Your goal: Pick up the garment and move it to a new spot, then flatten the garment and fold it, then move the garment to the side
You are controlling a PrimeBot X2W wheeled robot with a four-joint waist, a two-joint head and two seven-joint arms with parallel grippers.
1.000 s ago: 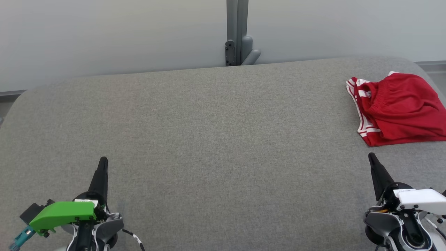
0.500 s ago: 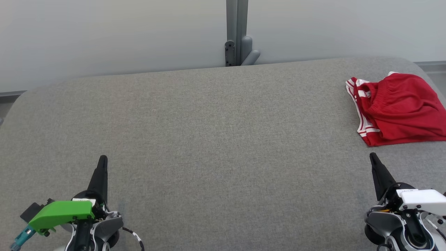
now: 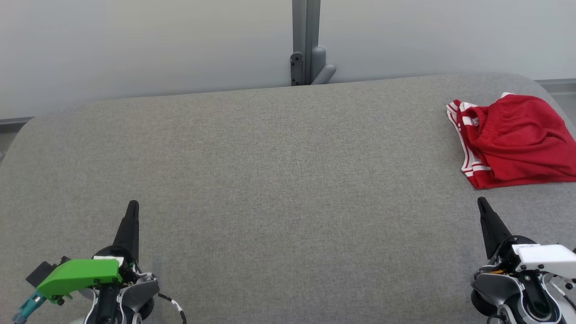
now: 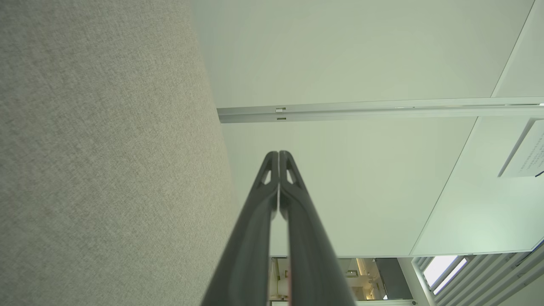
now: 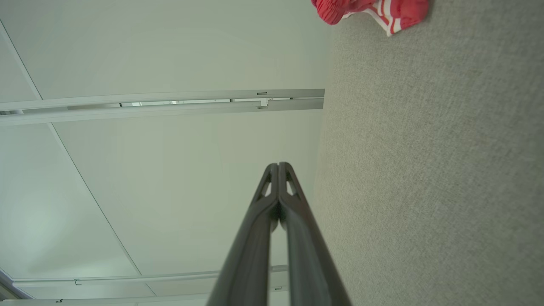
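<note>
- red garment (image 3: 517, 139) with white stripes, bunched at far right of grey cushioned surface (image 3: 279, 171)
- right gripper (image 3: 480, 201) near it, not touching, pinched together, holding nothing
- left gripper (image 3: 133, 204) well apart at lower left, pinched together, holding nothing

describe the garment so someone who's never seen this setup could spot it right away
Start with the wide grey fabric-covered table that runs up to the pale wall. Follow it to its far right corner, beyond the right gripper, which is shut and clear of it. There lies the garment: a rumpled red pair of shorts with white stripes along its left edge, the only red thing on the grey surface.
</note>
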